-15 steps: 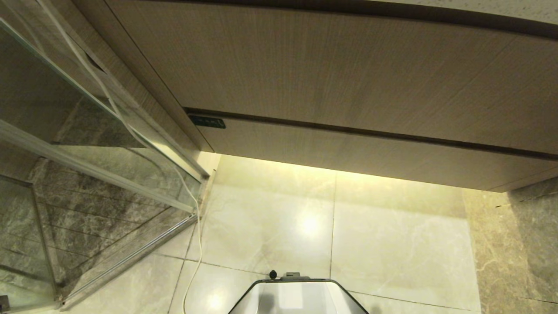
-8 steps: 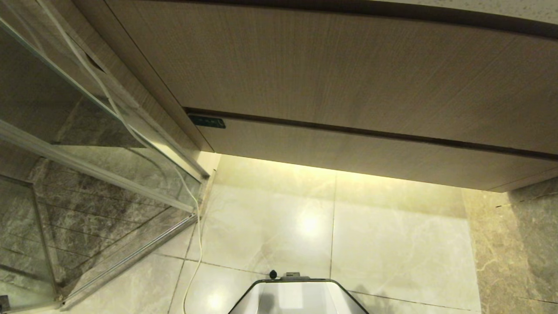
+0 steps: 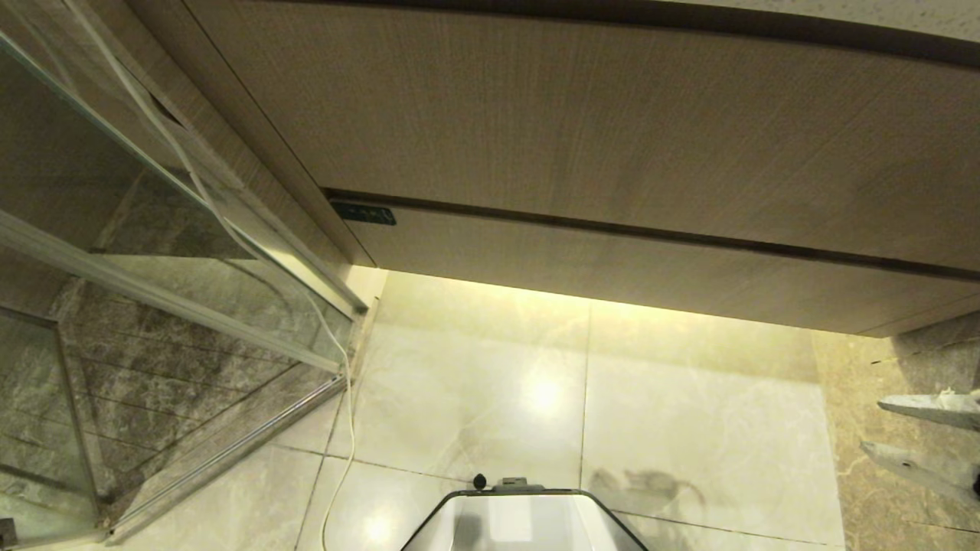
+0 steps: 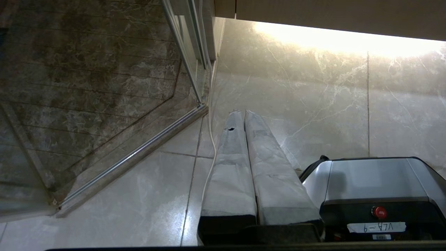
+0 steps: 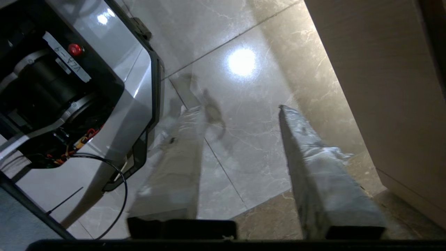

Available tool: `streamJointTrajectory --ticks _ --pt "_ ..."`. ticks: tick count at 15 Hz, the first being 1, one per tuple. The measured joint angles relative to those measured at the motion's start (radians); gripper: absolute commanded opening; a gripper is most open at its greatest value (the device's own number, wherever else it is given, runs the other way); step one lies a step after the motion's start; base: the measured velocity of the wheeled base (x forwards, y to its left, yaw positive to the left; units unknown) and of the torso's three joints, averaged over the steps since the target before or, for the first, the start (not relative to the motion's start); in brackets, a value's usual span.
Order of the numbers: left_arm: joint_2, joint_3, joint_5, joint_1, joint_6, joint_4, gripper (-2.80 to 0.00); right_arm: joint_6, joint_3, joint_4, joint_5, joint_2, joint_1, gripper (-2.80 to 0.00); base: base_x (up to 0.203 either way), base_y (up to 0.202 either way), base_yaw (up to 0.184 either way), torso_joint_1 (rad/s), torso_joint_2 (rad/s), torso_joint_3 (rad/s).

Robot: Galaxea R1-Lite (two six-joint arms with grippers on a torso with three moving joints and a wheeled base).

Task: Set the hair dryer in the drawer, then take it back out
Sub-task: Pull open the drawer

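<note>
The drawer (image 3: 658, 272) sits closed at the bottom of the cabinet (image 3: 582, 122), its low wood-grain front flush under the taller panel. Its long axis runs across the head view, dropping slightly toward the right, with the small black plate (image 3: 364, 213) at the left end. The right gripper (image 3: 907, 428) shows at the right edge over the floor (image 3: 689, 428), fingers spread and empty. The left gripper (image 4: 244, 115) hangs beside the robot's base (image 4: 369, 177), fingers pressed together. The hair dryer is nowhere in view.

We see the drawer (image 3: 651, 275) shut flush under the taller panel, low light wood front, black plate at its left end.
</note>
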Motion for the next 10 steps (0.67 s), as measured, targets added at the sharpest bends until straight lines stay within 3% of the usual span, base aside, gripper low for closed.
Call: streamJointTrajectory --ticks 5,10 --pt "0.000 0.000 0.000 0.000 0.000 0.000 -2.80 -0.145 0.020 -0.180 -0.011 0.158 -0.002 0.00 0.000 0.000 0.000 0.000 0.00 0.000" --pt "0.000 0.000 0.000 0.000 0.000 0.000 -2.80 -0.299 0.079 -0.573 -0.013 0.344 -0.002 0.00 0.000 0.000 0.000 0.000 0.00 0.000"
